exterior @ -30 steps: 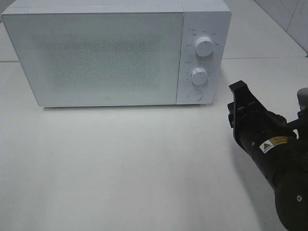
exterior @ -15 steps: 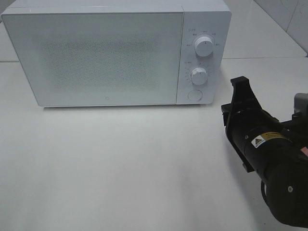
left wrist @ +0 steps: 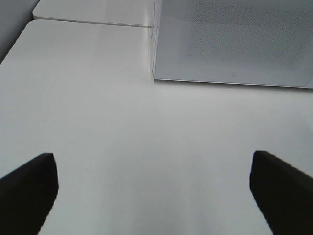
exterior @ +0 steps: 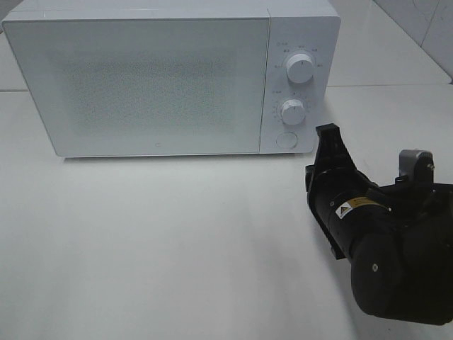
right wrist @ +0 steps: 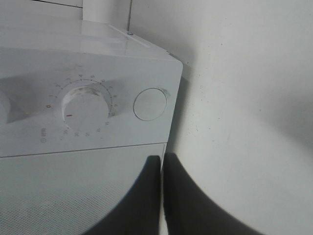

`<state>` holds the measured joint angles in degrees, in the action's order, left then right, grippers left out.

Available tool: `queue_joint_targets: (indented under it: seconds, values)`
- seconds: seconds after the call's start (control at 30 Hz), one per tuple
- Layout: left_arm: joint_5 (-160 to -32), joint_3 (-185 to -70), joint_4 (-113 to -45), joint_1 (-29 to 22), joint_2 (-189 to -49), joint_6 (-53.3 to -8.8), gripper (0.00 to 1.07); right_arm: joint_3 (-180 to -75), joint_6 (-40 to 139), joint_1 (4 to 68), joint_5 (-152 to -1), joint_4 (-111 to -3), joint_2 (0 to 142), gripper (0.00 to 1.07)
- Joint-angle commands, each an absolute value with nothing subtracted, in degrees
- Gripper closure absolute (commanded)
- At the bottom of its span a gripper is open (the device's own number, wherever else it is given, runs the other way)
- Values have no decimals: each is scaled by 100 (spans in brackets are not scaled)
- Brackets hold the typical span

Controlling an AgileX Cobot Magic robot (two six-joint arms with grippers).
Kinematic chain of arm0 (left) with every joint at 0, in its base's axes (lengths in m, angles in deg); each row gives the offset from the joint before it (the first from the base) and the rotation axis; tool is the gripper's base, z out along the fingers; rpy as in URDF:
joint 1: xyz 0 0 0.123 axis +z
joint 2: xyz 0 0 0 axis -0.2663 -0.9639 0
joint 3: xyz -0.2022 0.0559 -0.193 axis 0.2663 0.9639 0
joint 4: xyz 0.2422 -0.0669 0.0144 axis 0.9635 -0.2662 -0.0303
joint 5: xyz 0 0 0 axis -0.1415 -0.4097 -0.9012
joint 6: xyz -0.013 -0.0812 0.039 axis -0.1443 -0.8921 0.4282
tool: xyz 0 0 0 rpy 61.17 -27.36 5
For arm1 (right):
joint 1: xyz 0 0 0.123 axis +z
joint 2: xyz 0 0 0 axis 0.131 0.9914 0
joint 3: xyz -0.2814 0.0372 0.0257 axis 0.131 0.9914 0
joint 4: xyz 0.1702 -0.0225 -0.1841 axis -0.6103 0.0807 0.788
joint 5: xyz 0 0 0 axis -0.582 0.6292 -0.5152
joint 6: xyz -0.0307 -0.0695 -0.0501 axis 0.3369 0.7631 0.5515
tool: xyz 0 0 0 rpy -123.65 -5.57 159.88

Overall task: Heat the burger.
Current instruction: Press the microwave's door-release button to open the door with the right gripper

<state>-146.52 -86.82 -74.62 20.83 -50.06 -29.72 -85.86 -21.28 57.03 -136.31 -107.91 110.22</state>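
No burger shows in any view. The white microwave (exterior: 141, 78) stands at the back of the table with its door closed; its inside cannot be seen. My right gripper (exterior: 327, 134) is shut with nothing in it. Its tip sits just right of the microwave's lower front corner, close to the round button (exterior: 286, 139). In the right wrist view the two fingers (right wrist: 146, 196) are pressed together, and the right gripper (right wrist: 162, 159) points at the front panel below the button (right wrist: 150, 104). My left gripper (left wrist: 152, 161) is open and empty over bare table.
Two white dials (exterior: 301, 69) (exterior: 292, 111) sit above the button on the control panel. The lower dial (right wrist: 85, 105) shows in the right wrist view. The microwave's corner (left wrist: 155, 73) lies ahead of the left gripper. The white tabletop (exterior: 177, 234) stretches in front.
My right arm has swung left and forward, bringing its tip near the microwave's button. The fingers have closed fully. The left gripper has not moved.
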Motion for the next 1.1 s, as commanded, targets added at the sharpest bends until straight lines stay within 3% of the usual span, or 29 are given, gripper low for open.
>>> queue_joint_targets:
  seconds: [0.03,0.4,1.1]
  values:
    - [-14658,-8676,-7514,2089,-4960,-3007,7,-8729,-2203,5600,-13419,-10740,11113,107]
    - [-14658,-8676,-7514,2089,-4960,-3007,7,-9330,-2254,4746,-12766,-10046,11291,107]
    - [-14658,-8676,-7508,2089,-4960,-3007,7,-10253,-2839,4489,-12789,-9531,12168,107]
